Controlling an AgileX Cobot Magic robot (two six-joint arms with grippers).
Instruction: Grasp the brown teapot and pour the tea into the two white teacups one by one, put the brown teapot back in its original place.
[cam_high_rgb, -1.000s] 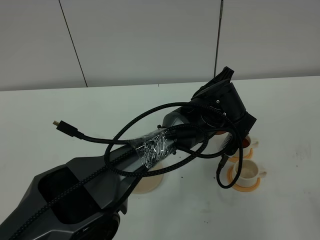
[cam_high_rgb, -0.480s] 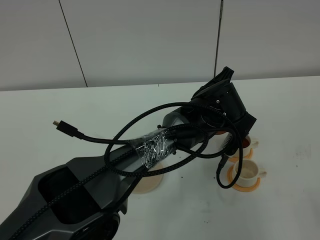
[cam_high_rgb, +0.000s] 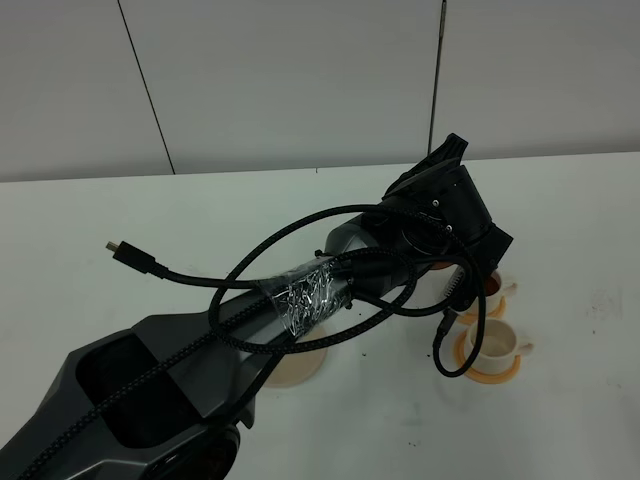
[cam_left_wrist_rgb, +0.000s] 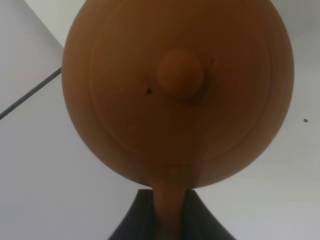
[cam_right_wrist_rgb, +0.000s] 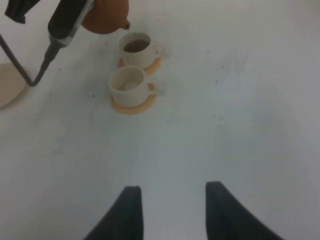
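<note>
Terracotta-orange clay teapot, round and squat with a knobbed lid, fills the left wrist view, held up off the table. Its loop handle runs down between the dark fingers of the left gripper, which are clamped tight on it.

Right wrist view: the teapot is tipped spout-down, apparently just over the rim of the far cup, a small cream-white cylindrical cup with a side handle. That cup holds dark reddish-brown tea. The matching near cup stands just beside it, pale inside. Each sits on a round orange coaster.

The round, flat, pale beige trivet lies on the white table, well apart from the cups, without the teapot on it.

The right gripper hangs above the table, its two dark fingers spread wide and gripping nothing.

High view: the black left arm reaches across to the cups. A black braided cable loops around it, bound with a band of crinkled silver tape, and one plug end hangs loose. Pale specks on the wrist housing are too small to read as writing.
</note>
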